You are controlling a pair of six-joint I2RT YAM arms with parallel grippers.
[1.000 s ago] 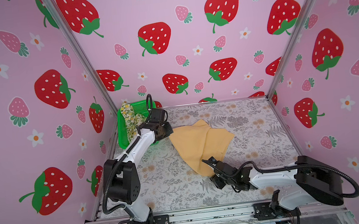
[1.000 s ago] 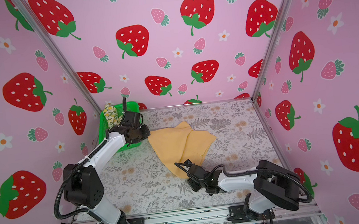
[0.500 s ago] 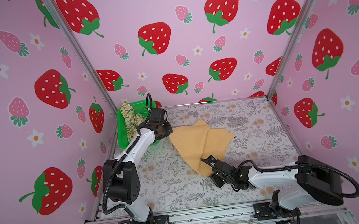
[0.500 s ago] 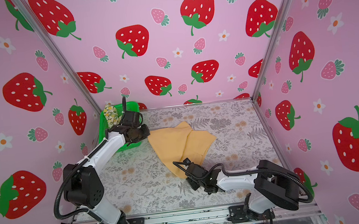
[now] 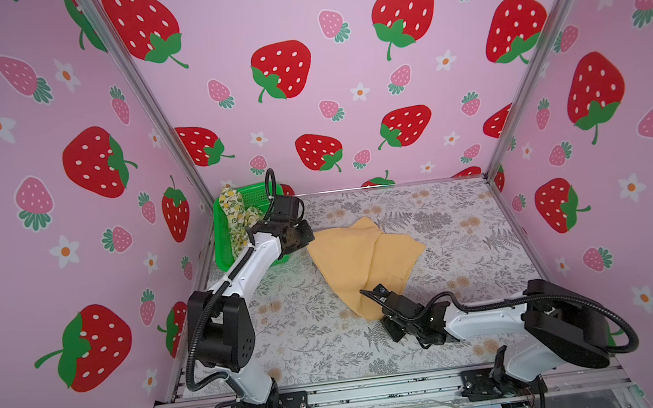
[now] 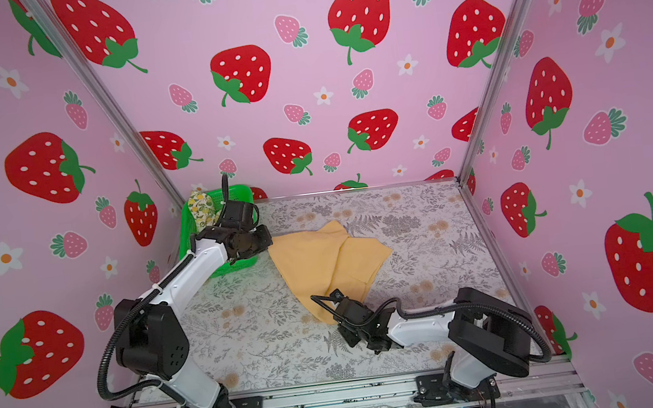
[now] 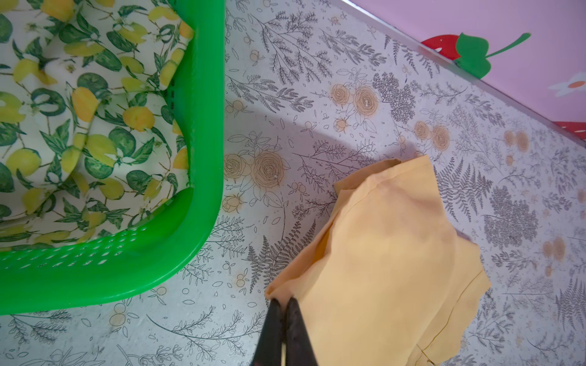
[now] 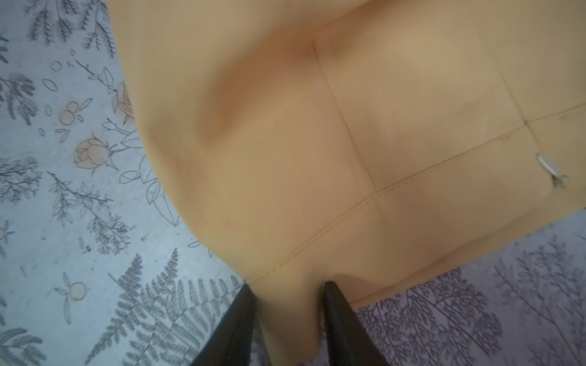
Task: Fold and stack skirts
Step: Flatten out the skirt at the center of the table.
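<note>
Yellow skirt [image 5: 364, 259] lying rumpled mid-table [image 5: 467, 239], one flap lapped over the rest. Nearest: right gripper [image 8: 288, 290], low at the skirt's near corner, jaws apart and astride a bunched tip of cloth filling the gap; no telling whether truly pinched. Just past the fingers, a stitched seam running across the cloth, and a small metal zip pull [image 8: 550, 171] close to one edge. Farther back, at the skirt's far left corner, left gripper [image 7: 284, 302], jaws pressed together on the cloth edge. Beyond that, tucked into the far left corner of the table, green basket [image 7: 196, 133], just beside the left gripper but apart from the yellow skirt. Inside it, lemon skirt [image 7: 79, 126], crumpled, one end rising above the basket's back rim in both top views.
</note>
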